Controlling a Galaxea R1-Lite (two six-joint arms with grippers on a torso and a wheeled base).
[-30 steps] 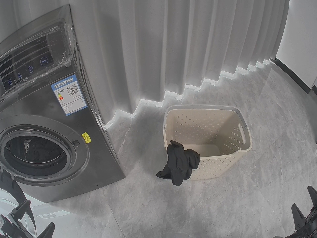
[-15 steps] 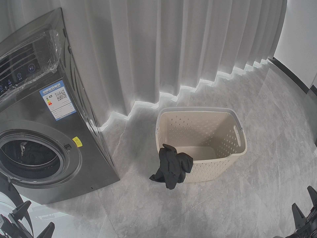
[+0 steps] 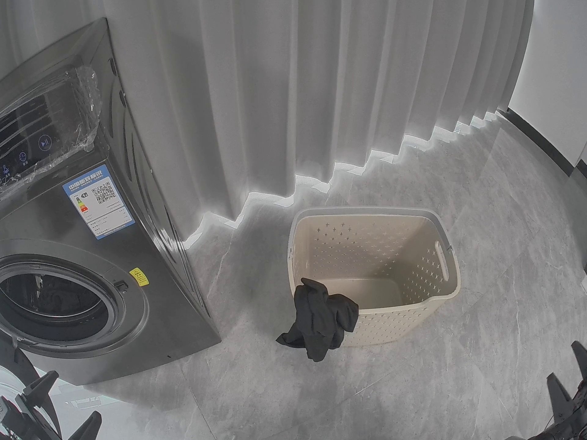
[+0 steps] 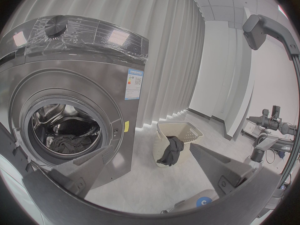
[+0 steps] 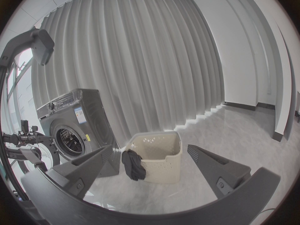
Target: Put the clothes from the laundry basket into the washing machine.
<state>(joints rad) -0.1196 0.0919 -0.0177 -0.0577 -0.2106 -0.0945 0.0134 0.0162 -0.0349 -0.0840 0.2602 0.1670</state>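
Black garment (image 3: 318, 319) drapes the laundry basket (image 3: 373, 211) at its near-left rim. Washing machine (image 3: 156, 288), left, bears an energy label (image 3: 98, 201); dark clothes (image 4: 70, 142) lie in its drum. Left gripper (image 4: 150, 146) and right gripper (image 5: 149, 146): fingers apart, empty.

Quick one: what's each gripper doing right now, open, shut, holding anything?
Left gripper: open, holding nothing.
Right gripper: open, holding nothing.

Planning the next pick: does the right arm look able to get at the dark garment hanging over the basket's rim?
Probably yes, once it closes the gap. The right gripper is open and empty, the dark garment hangs over the near corner of the laundry basket, and only bare floor lies between them.
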